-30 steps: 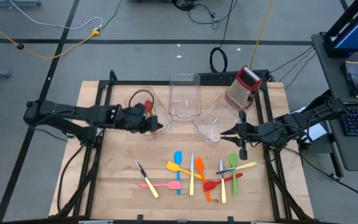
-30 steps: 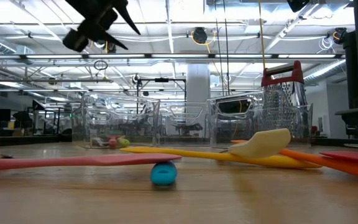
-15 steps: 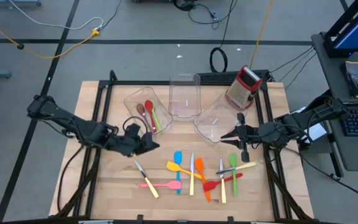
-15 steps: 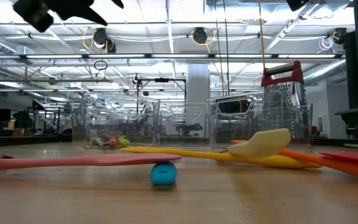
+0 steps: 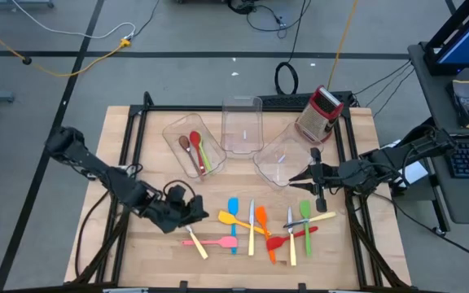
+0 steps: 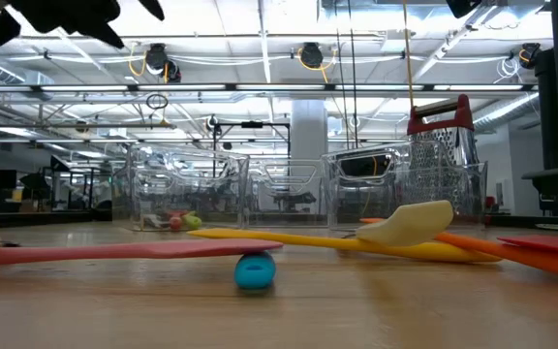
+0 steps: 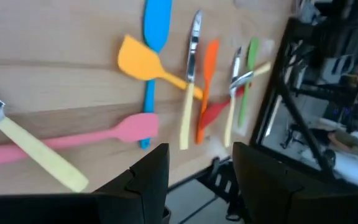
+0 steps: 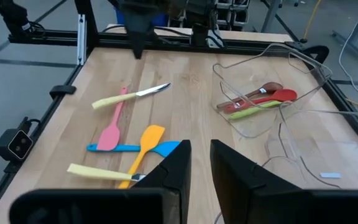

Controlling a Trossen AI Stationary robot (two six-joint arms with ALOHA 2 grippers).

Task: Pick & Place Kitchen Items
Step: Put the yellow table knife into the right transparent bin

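Pink, the spatula [image 5: 218, 242] lies just ahead of our left gripper [image 5: 195, 213], whose fingers stand parted and empty. Our right wrist view shows three spoons [image 8: 260, 99] inside a clear bin [image 8: 303, 81]. Our right gripper [image 5: 293, 174] waits by another bin; its fingers' state we cannot tell.

Spoons [image 5: 195, 150] in left bin [image 5: 173, 132]

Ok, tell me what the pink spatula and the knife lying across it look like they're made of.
Pink spatula: probably silicone or soft plastic, one matte uniform colour throughout. Knife: shiny, reflective blade suggests metal; the cream handle looks like matte plastic, though that's uncertain.
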